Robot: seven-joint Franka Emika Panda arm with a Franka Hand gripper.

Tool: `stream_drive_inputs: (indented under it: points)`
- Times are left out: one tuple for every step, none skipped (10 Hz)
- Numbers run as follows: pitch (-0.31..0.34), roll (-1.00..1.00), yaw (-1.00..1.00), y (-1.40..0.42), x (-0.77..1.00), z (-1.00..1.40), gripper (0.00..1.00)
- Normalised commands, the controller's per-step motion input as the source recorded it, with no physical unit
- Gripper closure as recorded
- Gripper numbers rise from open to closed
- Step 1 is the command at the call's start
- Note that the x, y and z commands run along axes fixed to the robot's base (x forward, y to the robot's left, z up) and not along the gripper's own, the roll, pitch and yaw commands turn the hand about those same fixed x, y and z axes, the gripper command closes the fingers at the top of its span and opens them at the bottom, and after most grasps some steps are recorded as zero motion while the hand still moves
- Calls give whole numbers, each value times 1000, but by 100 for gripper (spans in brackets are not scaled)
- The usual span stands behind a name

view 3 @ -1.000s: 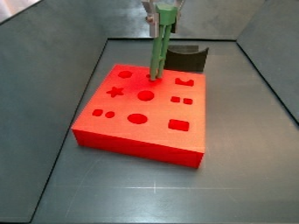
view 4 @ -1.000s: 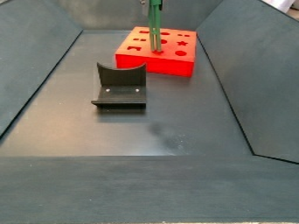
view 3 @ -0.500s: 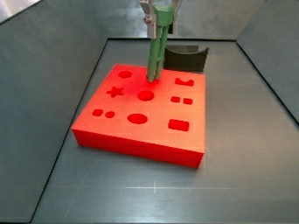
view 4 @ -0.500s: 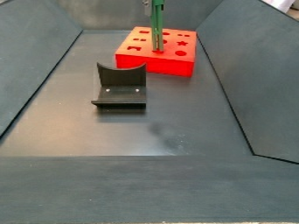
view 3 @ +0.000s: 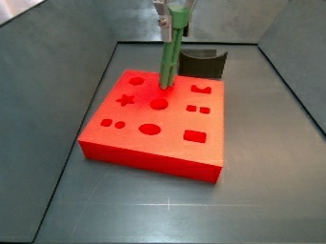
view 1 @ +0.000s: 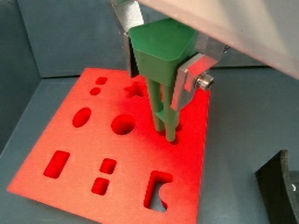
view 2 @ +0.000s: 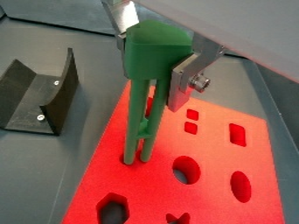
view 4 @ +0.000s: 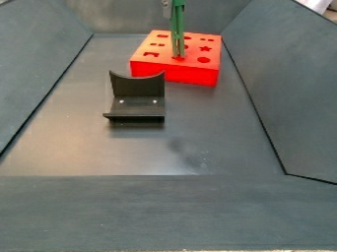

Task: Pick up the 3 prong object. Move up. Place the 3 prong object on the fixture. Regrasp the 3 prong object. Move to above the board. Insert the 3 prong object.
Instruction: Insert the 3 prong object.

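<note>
Green plastic 3 prong object (view 1: 160, 74), a long slim piece, hangs upright with its thick head clamped between the flat silver fingers (view 1: 193, 72) of the gripper (view 2: 149, 45) and its thin prongs pointing straight down at the board (view 1: 70, 144), the large flat red-orange square slab with darker cut-outs. Both wrist views show the prong tips right at the slab's top face beside a round cut-out; whether they have entered any hole cannot be told. A wrist view also shows oval, square and star cut-outs holding nothing. In a side view the fixture (view 4: 134, 95), a dark bracket on a base plate, stands bare in the foreground, with the board (view 4: 198, 70) and green piece (view 4: 175, 28) farther back. In a side view the fixture (view 3: 204, 63) sits just behind the board (view 3: 166, 148).
</note>
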Motion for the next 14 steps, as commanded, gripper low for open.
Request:
stream_drive_inputs:
  points:
    - [-7,-50,0,111,0,34,100]
    - [0,-43,-3,34,0,49,100]
    - [-6,-39,0,6,0,37,100]
    - [-24,-14,0,0,0,0,100]
    - [-50,-3,0,-43,0,-40,100]
    - [-96,-20,0,-69,0,-66,100]
    - [-83,0,0,-57,0,-74,100]
    - [-71,0,0,-51,0,-100,100]
    - [-60,0,0,-17,0,-106,100]
    - [-30,0,6,0,17,-66,100]
    - [-27,0,14,0,51,-69,100]
    - [-4,0,3,0,151,-23,100]
    - [-19,0,0,0,203,-34,100]
    - [-37,-4,0,0,209,-20,100]
